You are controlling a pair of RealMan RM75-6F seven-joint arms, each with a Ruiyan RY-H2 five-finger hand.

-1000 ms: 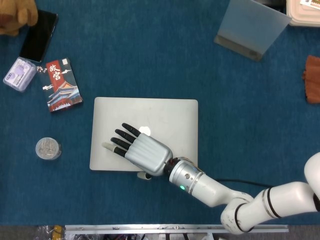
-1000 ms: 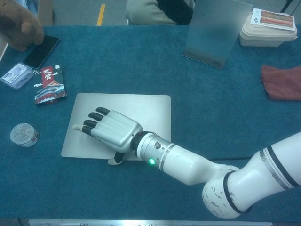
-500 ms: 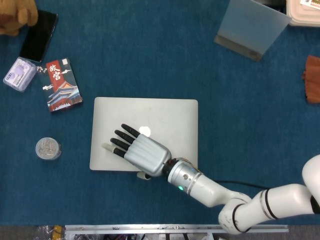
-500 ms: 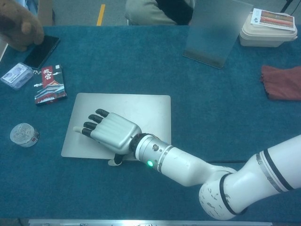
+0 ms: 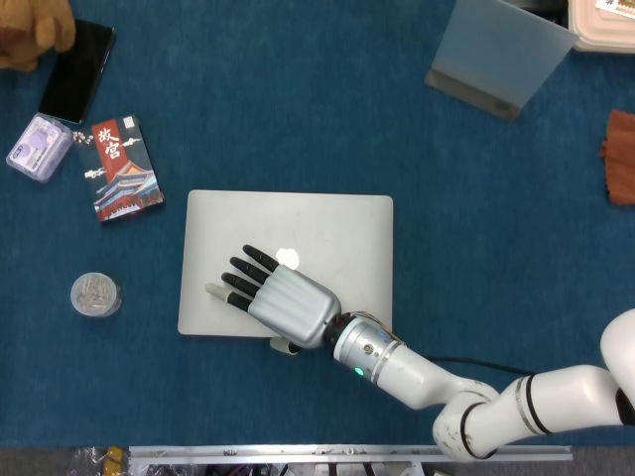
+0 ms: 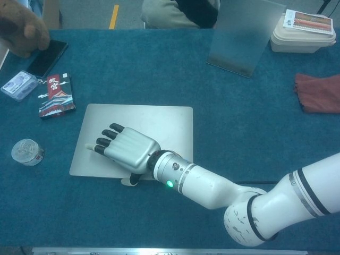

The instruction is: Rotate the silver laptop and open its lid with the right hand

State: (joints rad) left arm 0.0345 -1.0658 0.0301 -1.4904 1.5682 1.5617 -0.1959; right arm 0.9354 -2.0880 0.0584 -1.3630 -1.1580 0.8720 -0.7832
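Observation:
The silver laptop (image 5: 327,233) (image 6: 159,122) lies shut and flat in the middle of the blue table, its logo just beside my knuckles. My right hand (image 5: 283,300) (image 6: 127,149) lies palm down on the near left part of the lid, dark fingers (image 5: 250,270) stretched toward the far left. Its thumb (image 5: 285,346) (image 6: 127,181) hooks over the laptop's near edge, so the edge sits between thumb and palm. The left hand shows in neither view.
A souvenir card pack (image 5: 126,169), a small clear case (image 5: 39,147) and a black phone (image 5: 76,71) lie at the far left. A round lidded jar (image 5: 95,295) stands left of the laptop. A frosted stand (image 5: 501,50) and a red cloth (image 5: 619,157) are at the right.
The laptop's near edge has crept a few pixels away from me under the hand. The hand and forearm have barely shifted; the lid stays down.

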